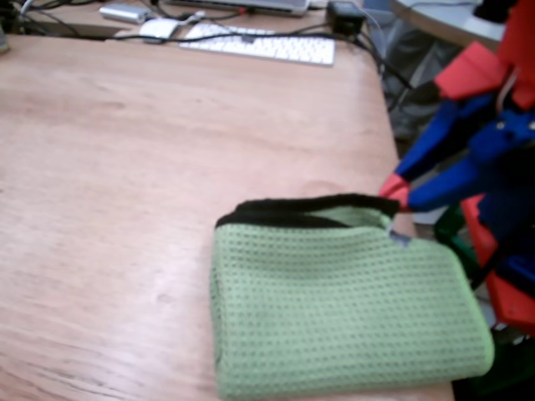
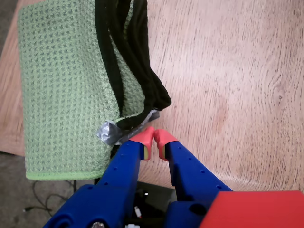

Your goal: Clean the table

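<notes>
The table is filling most of the fixed view, w/ its rounded corner near the top right of that view. Surface is looking bare & slightly glossy across the left and middle; no crumbs or spills are showing, tho the pic is soft, so can't rule out fine dust.

The green cloth is lying folded at the table's near right edge, black trim facing the middle of the tabletop. In the wrist view the cloth is sitting at the table edge, w/ a grey tape patch at its corner.

The gripper is sitting right at that taped corner; its red fingertips are pressed nearly together, touching or just beside the trim. Can't tell if any fabric is actually caught between them; it looks like no.

Judgement: task is looking early. Cloth is folded & parked in one corner, not being swept over the wood. Left to do: get a firm hold on the cloth, then wipe across the open tabletop.

At the far edge a keyboard & cables are lying, well apart from the cloth.
</notes>
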Controlling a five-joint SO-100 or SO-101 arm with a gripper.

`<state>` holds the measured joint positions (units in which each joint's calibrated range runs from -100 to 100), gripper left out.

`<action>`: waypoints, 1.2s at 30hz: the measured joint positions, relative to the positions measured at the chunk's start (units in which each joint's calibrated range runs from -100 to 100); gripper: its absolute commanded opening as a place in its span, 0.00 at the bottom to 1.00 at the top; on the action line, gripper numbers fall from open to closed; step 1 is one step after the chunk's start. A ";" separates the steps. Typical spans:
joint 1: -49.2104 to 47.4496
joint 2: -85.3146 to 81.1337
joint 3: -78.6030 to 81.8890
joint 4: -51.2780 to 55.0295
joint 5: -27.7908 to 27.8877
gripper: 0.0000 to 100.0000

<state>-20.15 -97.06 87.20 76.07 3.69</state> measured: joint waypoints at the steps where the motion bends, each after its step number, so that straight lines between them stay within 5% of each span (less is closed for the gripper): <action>1: 0.00 -0.43 0.00 0.00 0.00 0.02; 6: -2.16 -0.43 3.16 -2.90 -10.11 0.01; 17: -1.88 -0.43 1.80 -2.90 -10.45 0.02; 24: -1.97 -0.95 -21.82 -2.73 -10.06 0.08; 25: -1.78 0.09 -23.53 -2.73 -9.38 0.11; 29: -2.16 14.53 -30.93 -2.57 12.31 0.15; 31: -2.07 21.79 -32.19 -2.48 17.34 0.15; 36: -1.13 39.17 -50.50 -2.57 19.49 0.15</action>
<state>-21.28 -57.89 36.70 73.50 23.17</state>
